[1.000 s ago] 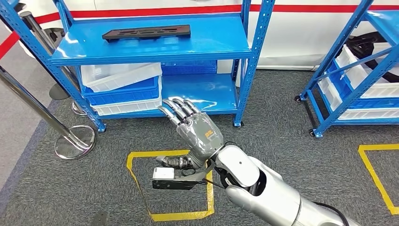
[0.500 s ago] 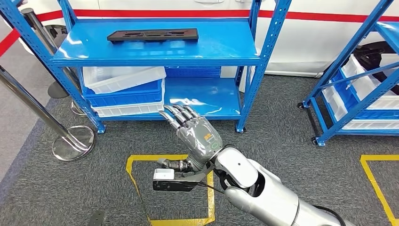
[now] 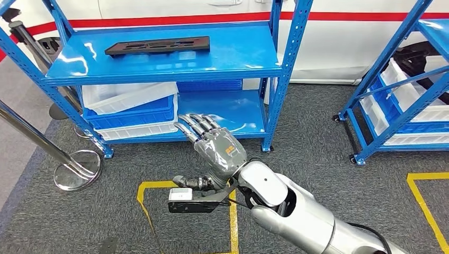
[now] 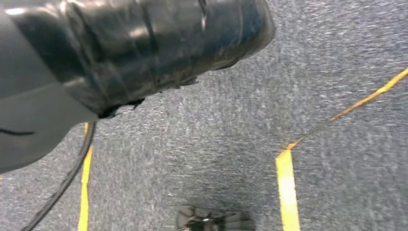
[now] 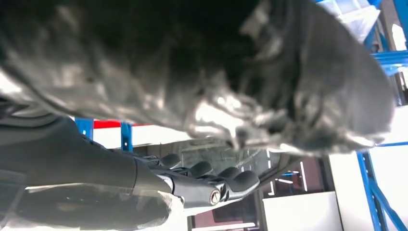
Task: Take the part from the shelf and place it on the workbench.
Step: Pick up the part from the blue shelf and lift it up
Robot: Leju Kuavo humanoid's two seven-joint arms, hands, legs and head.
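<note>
Part: the flat black part (image 3: 157, 46) lies on the top board of the blue shelf (image 3: 249, 57), untouched and well apart from the robot.
Right hand: the right hand (image 3: 214, 151) is raised in front of the shelf's lower level, below the part, with its fingers (image 3: 191, 125) straight, a little apart, and holding nothing.
Left hand: I cannot tell how its fingers lie; the left wrist view looks down at grey carpet and yellow tape.
Done: nothing of the task, judging by how things lie; the part is not yet grasped.
Left to do: reach up to the top board, take hold of the part, lift it off, carry it to the desk and set it down.
Desk: I cannot say where it stands.
Shelf contents: white and blue bins (image 3: 132, 105) are stacked on the lower level, to the left of the hand.
Floor: a yellow tape square (image 3: 143, 189) marks the carpet beneath the right arm; a steel stanchion (image 3: 74, 172) stands to the left.
Other rack: a second blue rack (image 3: 402, 84) with bins stands to the right.
</note>
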